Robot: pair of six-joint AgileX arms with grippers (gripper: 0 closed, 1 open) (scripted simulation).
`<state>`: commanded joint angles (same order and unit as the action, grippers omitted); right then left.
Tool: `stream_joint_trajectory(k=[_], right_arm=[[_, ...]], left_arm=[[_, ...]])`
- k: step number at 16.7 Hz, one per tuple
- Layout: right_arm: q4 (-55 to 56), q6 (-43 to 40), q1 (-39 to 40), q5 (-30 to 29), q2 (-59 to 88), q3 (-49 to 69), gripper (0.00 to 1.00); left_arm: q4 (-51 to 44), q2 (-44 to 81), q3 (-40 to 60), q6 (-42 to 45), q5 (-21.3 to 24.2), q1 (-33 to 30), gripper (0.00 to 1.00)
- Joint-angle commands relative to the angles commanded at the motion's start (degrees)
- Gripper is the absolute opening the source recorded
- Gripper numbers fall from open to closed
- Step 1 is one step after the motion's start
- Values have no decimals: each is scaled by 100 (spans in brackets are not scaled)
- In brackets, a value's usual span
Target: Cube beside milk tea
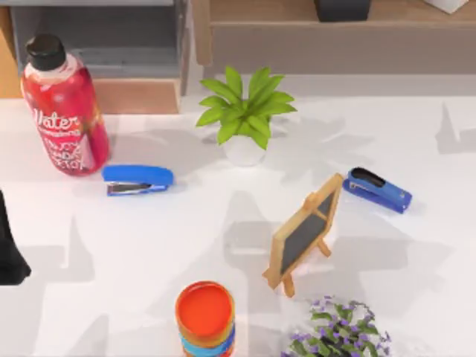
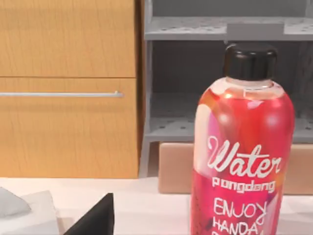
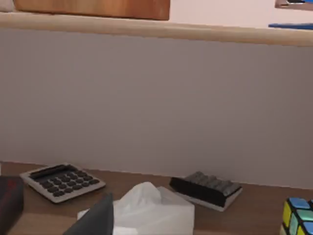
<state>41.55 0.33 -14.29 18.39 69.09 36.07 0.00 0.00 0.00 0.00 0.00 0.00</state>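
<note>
Sitting on a brown wooden surface in the right wrist view, the cube (image 3: 297,216) shows blue, yellow and pale green tiles in dark edging, and the frame's edge cuts it off. A white tissue pack (image 3: 151,208) and a calculator (image 3: 62,181) lie on the same surface. The left gripper (image 2: 95,220) is near the red water bottle (image 2: 242,152). Whether it or the right gripper (image 3: 98,218) is wide or narrow, I cannot tell

The red bottle (image 2: 243,152) with the black cap carries white lettering: "Water" in large script, "pongdong" beneath it, then "ENJOY" and a cut-off line beginning "HANDA". From above, the same bottle (image 1: 65,111) shows "Water" legibly, the smaller lines too blurred to read
</note>
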Motion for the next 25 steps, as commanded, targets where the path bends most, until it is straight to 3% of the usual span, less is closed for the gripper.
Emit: stream_joint_trajectory(k=[5, 9, 18, 25], right_arm=[[1033, 55, -588, 246, 2921, 1022, 100], [1675, 62, -862, 320, 4200, 1649, 100], [1802, 54, -883, 304, 4540, 1913, 100], [1322, 50, -676, 74, 5215, 3081, 100]], left_arm=[[0, 0, 0, 0, 0, 0, 100], [0, 0, 0, 0, 0, 0, 100], [0, 0, 0, 0, 0, 0, 100], [0, 0, 0, 0, 0, 0, 100]])
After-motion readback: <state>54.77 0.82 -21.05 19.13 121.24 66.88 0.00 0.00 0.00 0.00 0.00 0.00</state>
